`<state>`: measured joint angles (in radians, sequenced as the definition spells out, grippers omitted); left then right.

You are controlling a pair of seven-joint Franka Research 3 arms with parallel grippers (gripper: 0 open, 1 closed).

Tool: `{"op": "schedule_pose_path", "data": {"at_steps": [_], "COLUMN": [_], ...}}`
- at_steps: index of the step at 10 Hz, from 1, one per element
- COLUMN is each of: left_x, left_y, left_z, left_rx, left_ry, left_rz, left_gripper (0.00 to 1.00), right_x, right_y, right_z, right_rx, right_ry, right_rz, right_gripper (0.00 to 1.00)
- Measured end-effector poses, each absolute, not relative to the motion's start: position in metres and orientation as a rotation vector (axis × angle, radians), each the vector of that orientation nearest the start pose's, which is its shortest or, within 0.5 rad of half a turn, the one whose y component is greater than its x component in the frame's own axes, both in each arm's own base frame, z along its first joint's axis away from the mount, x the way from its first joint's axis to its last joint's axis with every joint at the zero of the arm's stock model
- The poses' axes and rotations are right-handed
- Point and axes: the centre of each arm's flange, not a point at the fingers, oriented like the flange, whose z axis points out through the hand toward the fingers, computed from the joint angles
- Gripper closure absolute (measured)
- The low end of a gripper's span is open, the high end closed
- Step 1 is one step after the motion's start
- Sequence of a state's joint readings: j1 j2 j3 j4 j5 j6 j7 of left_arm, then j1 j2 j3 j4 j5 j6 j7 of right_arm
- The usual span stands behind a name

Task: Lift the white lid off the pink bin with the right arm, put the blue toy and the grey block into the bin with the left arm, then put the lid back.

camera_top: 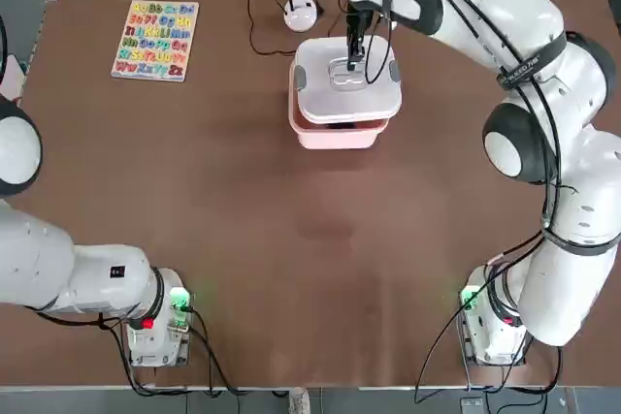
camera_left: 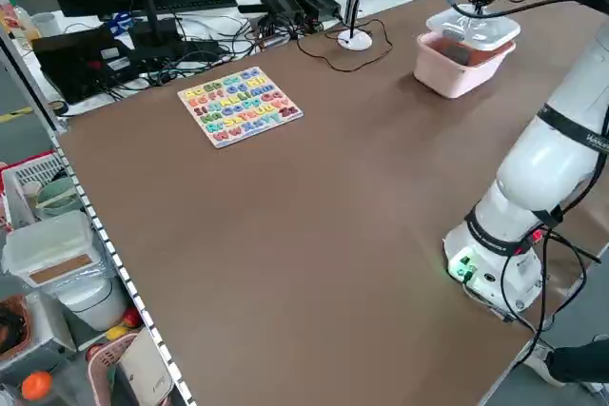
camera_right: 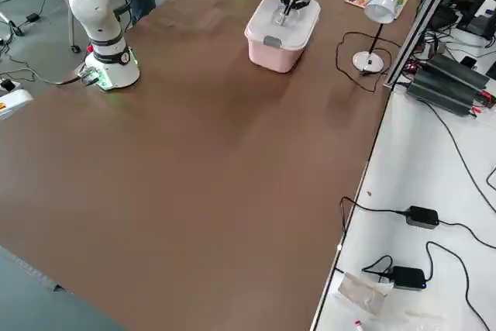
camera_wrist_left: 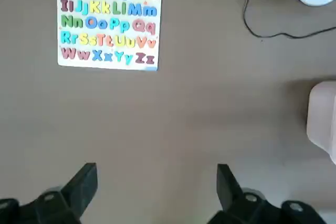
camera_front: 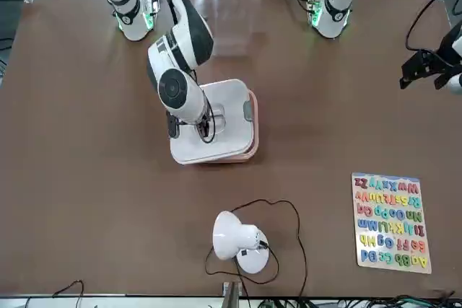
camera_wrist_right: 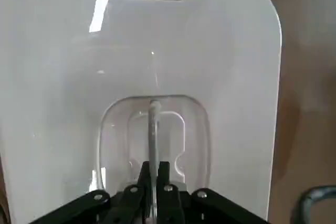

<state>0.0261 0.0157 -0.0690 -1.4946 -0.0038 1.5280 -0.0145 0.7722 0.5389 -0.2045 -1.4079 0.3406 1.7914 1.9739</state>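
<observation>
- Right gripper (camera_wrist_right: 153,174) is pinched on the white lid (camera_top: 345,85)'s handle, lid hovering askew above the pink bin (camera_top: 335,133).
- Centre and level it before lowering.
- Left gripper (camera_wrist_left: 155,182) spread, holding nothing.

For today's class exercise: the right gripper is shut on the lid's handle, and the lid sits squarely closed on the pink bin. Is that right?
Not quite. The right gripper is shut on the handle, but the lid is raised and offset above the pink bin, as the left side view shows.

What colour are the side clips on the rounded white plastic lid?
Grey side clips on the lid, clearest in the top view.
</observation>
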Motion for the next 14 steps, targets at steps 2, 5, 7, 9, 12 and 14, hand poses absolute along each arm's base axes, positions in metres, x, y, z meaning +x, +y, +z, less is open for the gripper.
{"op": "schedule_pose_path", "data": {"at_steps": [2, 5, 7, 9, 12, 14], "left_x": [0.558, 0.559, 0.559, 0.559, 0.559, 0.559], "left_y": [-0.025, -0.027, -0.028, -0.029, -0.031, -0.030], "left_z": [0.645, 0.643, 0.643, 0.643, 0.643, 0.642], "left_rx": [-3.147, -3.147, -3.147, -3.148, -3.151, -3.151], "left_ry": [0.047, 0.054, 0.051, 0.020, 0.019, 0.017], "left_rz": [-0.033, -0.029, -0.028, -0.027, -0.026, -0.020], "left_gripper": [0.00, 0.00, 0.00, 0.00, 0.00, 0.00], "right_x": [0.550, 0.537, 0.534, 0.537, 0.540, 0.540], "right_y": [0.424, 0.441, 0.446, 0.443, 0.441, 0.442], "right_z": [0.381, 0.376, 0.365, 0.357, 0.359, 0.360], "right_rx": [-2.326, -2.334, -2.336, -2.328, -2.306, -2.282], "right_ry": [2.183, 2.196, 2.221, 2.244, 2.263, 2.288], "right_rz": [0.397, 0.396, 0.395, 0.389, 0.382, 0.379], "right_gripper": [0.93, 0.93, 0.93, 0.93, 0.93, 0.93]}}
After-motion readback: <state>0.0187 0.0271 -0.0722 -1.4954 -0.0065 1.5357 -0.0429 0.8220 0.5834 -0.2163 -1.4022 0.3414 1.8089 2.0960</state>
